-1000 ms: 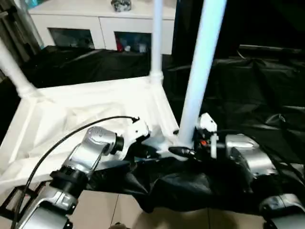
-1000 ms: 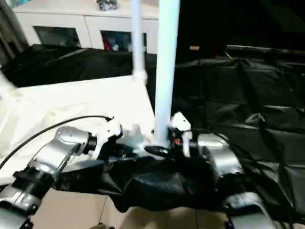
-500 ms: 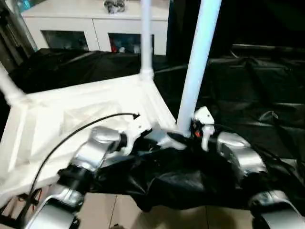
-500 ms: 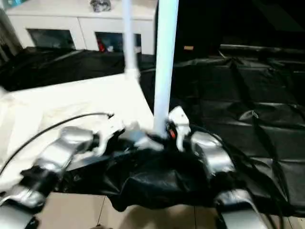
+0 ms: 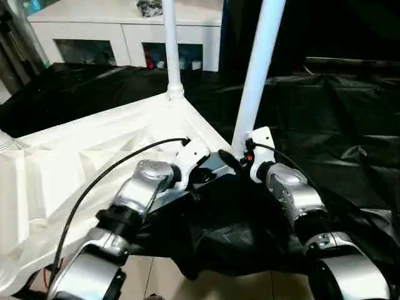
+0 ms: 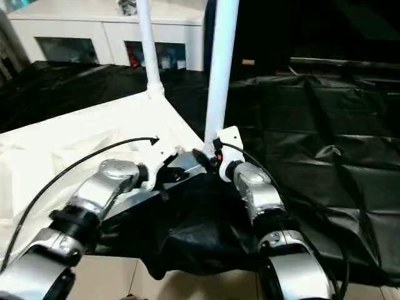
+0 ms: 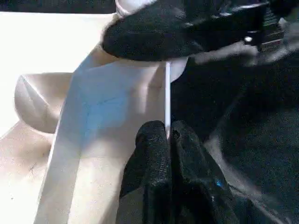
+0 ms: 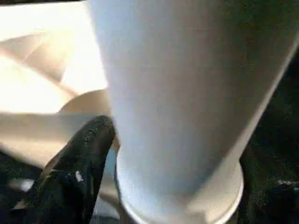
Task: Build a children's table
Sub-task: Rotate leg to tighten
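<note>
Floor: pale tiles [image 5: 162,275] show nearest, below the counter's front edge.
Cloth: one black drape [image 5: 325,125] covers the counter; a bunched fold [image 5: 231,244] hangs over the front edge between the two forearms.
Left tool [image 7: 166,140]: clenched, fingers pressed together on the thin rim of the tabletop's near corner.
Right tool [image 5: 234,161]: one black finger [image 8: 79,154] lies against the base of the near leg; the second is hidden behind the leg, so grip or release cannot be told.
Children's table [image 5: 81,169]: one, upside down on the counter, left of centre, ribbed underside up.
Legs: two counted standing upright in corner sockets, the near leg [image 5: 256,75] and the far leg [image 5: 170,50]; a third socket [image 5: 5,140] shows at the left edge.
Cable: one black lead [image 5: 106,175] arcs over the left forearm.
Cabinet: one, white with glass doors [image 5: 125,37], farthest back.
</note>
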Available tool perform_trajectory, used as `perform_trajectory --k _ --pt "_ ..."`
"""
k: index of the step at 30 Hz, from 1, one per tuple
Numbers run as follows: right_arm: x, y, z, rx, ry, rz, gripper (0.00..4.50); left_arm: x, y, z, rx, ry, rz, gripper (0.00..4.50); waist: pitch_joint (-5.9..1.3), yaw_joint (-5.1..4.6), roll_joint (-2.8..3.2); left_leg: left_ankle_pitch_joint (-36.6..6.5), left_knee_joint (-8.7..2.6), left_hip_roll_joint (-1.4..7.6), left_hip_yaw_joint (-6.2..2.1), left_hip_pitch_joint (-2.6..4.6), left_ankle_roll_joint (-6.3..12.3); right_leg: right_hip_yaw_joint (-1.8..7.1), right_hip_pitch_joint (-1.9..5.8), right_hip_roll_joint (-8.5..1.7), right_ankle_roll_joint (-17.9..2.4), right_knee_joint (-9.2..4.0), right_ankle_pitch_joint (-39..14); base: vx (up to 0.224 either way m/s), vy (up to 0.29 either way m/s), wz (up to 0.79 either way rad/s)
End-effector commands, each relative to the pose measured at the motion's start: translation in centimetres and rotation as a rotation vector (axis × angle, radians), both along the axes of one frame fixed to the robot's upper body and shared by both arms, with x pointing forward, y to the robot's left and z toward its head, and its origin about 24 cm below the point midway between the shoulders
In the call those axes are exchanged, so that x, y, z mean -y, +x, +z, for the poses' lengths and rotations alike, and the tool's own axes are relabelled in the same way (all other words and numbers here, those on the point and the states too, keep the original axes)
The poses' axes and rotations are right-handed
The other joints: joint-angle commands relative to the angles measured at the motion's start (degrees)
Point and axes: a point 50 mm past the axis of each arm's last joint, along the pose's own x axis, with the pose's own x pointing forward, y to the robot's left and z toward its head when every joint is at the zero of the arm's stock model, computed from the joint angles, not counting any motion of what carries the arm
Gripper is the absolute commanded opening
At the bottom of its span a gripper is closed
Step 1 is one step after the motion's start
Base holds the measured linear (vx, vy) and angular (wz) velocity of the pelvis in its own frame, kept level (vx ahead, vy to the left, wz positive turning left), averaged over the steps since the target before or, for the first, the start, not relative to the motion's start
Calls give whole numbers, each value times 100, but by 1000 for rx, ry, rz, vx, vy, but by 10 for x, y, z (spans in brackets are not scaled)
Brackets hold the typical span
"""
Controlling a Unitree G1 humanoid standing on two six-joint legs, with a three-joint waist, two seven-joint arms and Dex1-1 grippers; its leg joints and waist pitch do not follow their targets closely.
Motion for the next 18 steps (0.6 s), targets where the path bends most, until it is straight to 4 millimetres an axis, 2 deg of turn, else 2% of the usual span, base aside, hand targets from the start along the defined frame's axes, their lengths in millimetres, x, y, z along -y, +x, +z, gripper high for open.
perform_trajectory --k 1,5,7,8,9,10,15,18 --pt "-22 -14 -9 -34 -2 188 379 14 -4 13 51 -91 -98 0 -347 12 -70 -1327 -329 79 9 16 322 192 321 -323 -1189 -408 -1339 0 0 0" --pt "-20 -20 -4 -2 15 318 379 11 -11 13 38 -98 -174 0 -343 6 -65 -1359 -332 89 13 24 354 194 308 -314 -1248 -405 -1330 0 0 0" --pt "-14 -29 0 7 17 457 379 7 -18 12 19 -106 -251 0 -351 36 -64 -1345 -323 103 14 23 399 197 315 -306 -1249 -390 -1244 0 0 0" --pt "-14 -29 0 7 17 457 379 7 -18 12 19 -106 -251 0 -351 62 -67 -1304 -323 108 16 20 433 191 322 -298 -1260 -381 -1154 0 0 0" --pt "-9 -36 1 2 6 553 379 3 -22 11 2 -103 -287 0 -342 62 -63 -1340 -325 110 24 17 458 191 315 -294 -1272 -384 -1165 0 0 0" --pt "-8 -37 1 0 4 566 379 2 -23 11 1 -101 -291 0 -345 67 -67 -1344 -323 112 23 17 466 190 318 -294 -1274 -385 -1169 0 0 0" --pt "2 -46 0 -38 -34 681 379 -3 -27 13 -19 -105 -344 0 -322 69 -80 -1527 -345 110 15 37 369 197 293 -315 -1196 -433 -1674 0 0 0" --pt "7 -50 0 -66 -41 729 348 -5 -32 15 -39 -115 -392 0 -327 73 -79 -1480 -341 110 13 36 370 200 289 -310 -1192 -422 -1631 0 0 0"
